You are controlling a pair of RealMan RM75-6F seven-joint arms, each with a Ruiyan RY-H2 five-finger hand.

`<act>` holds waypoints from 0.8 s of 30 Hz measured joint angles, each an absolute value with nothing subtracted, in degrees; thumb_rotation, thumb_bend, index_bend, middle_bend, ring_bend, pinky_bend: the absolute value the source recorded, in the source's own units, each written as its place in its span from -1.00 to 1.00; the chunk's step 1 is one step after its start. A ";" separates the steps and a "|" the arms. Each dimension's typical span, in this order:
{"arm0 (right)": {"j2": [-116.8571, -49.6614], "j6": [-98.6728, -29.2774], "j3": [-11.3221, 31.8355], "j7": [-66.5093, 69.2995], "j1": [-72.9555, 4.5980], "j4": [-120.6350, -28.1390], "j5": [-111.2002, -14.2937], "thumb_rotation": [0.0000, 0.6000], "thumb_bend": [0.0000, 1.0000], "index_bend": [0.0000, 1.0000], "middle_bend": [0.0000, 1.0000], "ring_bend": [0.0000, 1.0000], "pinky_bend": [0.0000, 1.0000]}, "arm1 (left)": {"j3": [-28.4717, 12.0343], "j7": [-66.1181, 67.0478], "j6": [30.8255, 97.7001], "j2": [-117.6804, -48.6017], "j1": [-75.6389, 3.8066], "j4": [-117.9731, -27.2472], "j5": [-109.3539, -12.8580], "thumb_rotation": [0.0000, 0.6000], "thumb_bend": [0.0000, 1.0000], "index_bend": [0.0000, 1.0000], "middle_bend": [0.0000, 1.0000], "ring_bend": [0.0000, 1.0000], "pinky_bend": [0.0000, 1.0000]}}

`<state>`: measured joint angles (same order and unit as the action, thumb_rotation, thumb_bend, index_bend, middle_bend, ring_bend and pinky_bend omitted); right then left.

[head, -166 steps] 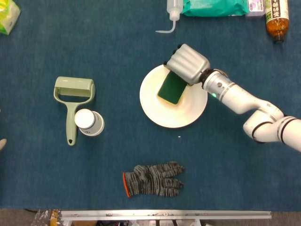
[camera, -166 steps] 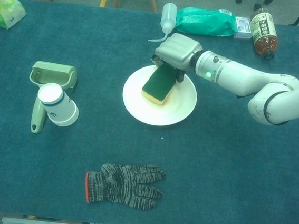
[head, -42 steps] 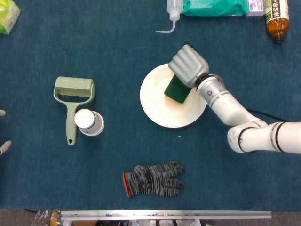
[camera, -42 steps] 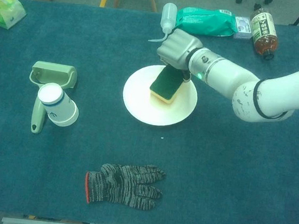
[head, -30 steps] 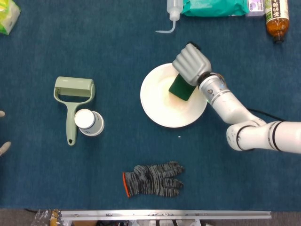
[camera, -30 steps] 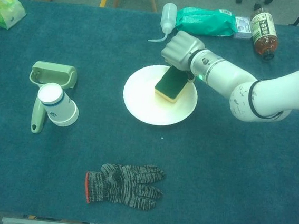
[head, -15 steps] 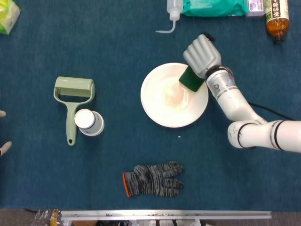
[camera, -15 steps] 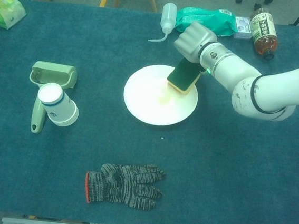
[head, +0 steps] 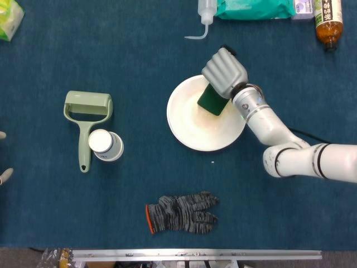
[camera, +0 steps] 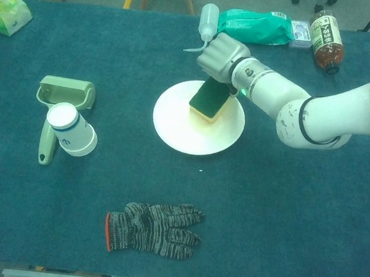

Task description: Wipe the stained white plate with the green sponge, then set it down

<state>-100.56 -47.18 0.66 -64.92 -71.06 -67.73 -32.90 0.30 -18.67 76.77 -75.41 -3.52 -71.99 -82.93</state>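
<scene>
The white plate (head: pixel 196 128) (camera: pixel 185 132) lies on the blue cloth a little right of centre, with a faint yellowish smear near its middle. My right hand (head: pixel 224 71) (camera: pixel 221 57) grips the green sponge (head: pixel 212 101) (camera: pixel 209 99) from above and presses it on the plate's upper right part. The sponge has a dark green top and a yellow underside. My left hand shows only as pale fingertips (head: pixel 3 174) at the left edge of the head view; its state is unclear.
A green lint roller (head: pixel 86 120) and an overturned paper cup (head: pixel 104 144) lie at the left. A grey knit glove (head: pixel 181 213) lies near the front edge. A squeeze bottle (head: pixel 205 14), a green packet (head: pixel 254 8) and a brown bottle (head: pixel 327 21) line the back.
My right hand has slid the sponge back from the plate's upper right rim toward the left and inward. Before that it had swept rightward across the plate.
</scene>
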 measured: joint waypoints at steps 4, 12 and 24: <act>-101.22 -46.74 0.16 -65.32 -70.88 -65.63 -31.94 1.00 -1.00 0.07 0.30 0.03 -0.17 | 0.30 -19.19 76.66 -75.57 -3.45 -71.52 -82.81 1.00 -0.71 -0.40 -0.99 -0.83 -0.33; -98.33 -50.17 0.08 -66.15 -69.80 -67.96 -31.36 1.00 -1.00 0.07 0.30 0.03 -0.17 | 0.22 -19.29 76.60 -75.70 -3.54 -71.32 -82.88 1.00 -0.71 -0.40 -0.99 -0.83 -0.33; -86.73 -59.79 -0.56 -62.46 -64.21 -85.44 -36.18 1.00 -1.00 0.07 0.30 0.03 -0.17 | -0.03 -17.48 75.66 -75.23 -4.54 -72.85 -82.99 1.00 -0.71 -0.40 -0.99 -0.83 -0.33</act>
<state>-86.73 -59.79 -0.56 -62.46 -64.21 -85.44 -36.18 -0.03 -17.48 75.66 -75.23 -4.54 -72.85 -82.99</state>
